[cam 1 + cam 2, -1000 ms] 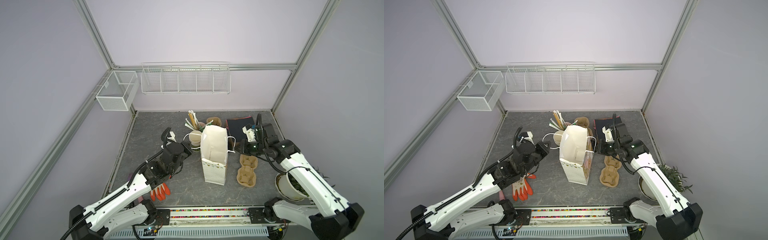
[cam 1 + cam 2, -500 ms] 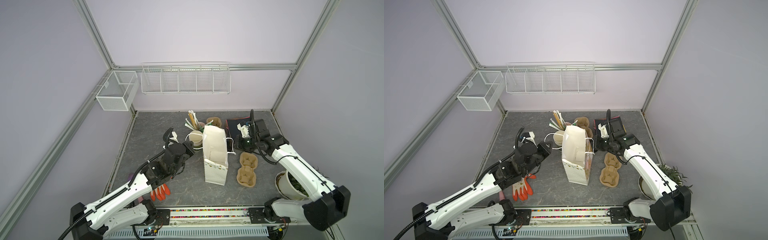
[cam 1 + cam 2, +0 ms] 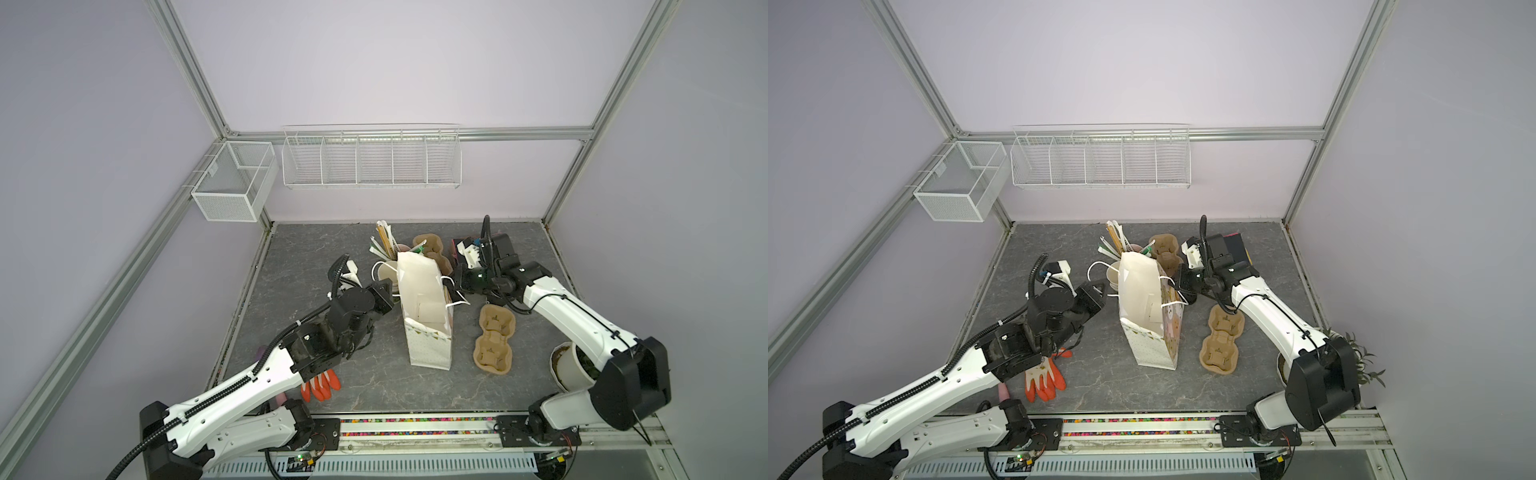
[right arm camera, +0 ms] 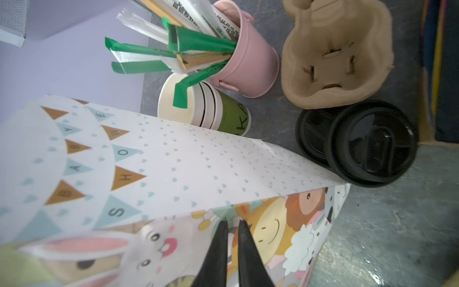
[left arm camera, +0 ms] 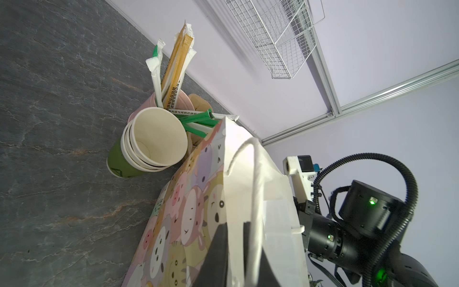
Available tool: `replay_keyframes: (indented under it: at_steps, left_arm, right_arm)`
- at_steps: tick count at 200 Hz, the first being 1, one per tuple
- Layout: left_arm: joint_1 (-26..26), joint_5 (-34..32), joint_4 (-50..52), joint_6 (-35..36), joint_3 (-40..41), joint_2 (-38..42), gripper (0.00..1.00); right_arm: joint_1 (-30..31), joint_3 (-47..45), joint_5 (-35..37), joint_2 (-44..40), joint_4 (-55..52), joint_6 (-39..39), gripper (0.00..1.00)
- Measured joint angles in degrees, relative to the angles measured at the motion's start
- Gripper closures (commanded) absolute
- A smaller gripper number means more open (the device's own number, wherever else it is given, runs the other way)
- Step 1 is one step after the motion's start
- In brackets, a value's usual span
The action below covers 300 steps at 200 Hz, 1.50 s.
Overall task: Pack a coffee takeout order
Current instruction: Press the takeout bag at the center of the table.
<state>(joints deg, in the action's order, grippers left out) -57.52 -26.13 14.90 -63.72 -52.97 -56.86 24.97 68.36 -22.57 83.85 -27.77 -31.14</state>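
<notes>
A grey stone-patterned tabletop (image 3: 299,257) fills a lilac-walled booth. Nearest the front rail, left of the paper bag (image 3: 428,332), lies an orange-fingered glove (image 3: 1044,378). Right of the bag, near but apart, the brown carrier (image 3: 494,340) lies flat with both wells empty. The bag stands upright, mouth open.

The left gripper (image 5: 234,226) straddles the bag's left rim beside a cord handle, jaws narrowly apart. Whether they pinch the paper cannot be told. The right gripper (image 4: 232,221) sits at the bag's right rim, jaws nearly together.

Just behind the bag's right corner lie loose black lids. Behind the bag are the stacked cream cups (image 5: 154,141), a pink cup of straws (image 4: 248,64) and a second carrier (image 4: 335,54). The black sheet (image 3: 1235,245) lies farther back.

The carrier looks light, rough and fairly stiff, so its outer rim or narrow waist should give a sure pinch. A cup's paper wall would likely crush, so a gentle hold around the body below the rim suits it. The sheet is thin and limp.
</notes>
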Motion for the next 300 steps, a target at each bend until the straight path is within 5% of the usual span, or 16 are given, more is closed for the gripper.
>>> replay_keyframes:
  at_steps: [90,124,209,258,300]
  left_arm:
    - [-1.42,-2.32,0.39,0.98,-2.43,-1.49,0.83]
    - [-2.1,-2.51,0.24,0.7,-2.43,-3.32,0.82]
    - [-2.36,-2.1,-3.5,-2.32,-2.29,-7.34,0.81]
    - [-2.51,-2.03,-4.76,-3.78,-2.23,-7.96,0.81]
    - [-2.51,-2.05,-5.2,-4.2,-2.1,-7.96,0.8]
  right_arm:
    - [0.85,1.55,-2.47,1.73,5.42,-0.5,0.84]
    - [0.72,3.78,-0.52,4.57,2.21,0.26,0.76]
    - [-1.33,11.23,9.84,4.15,-11.87,4.31,0.17]
    - [-3.02,16.55,16.2,2.21,-19.02,6.38,0.04]
    - [-3.5,17.46,11.15,0.33,-20.0,8.74,0.0]
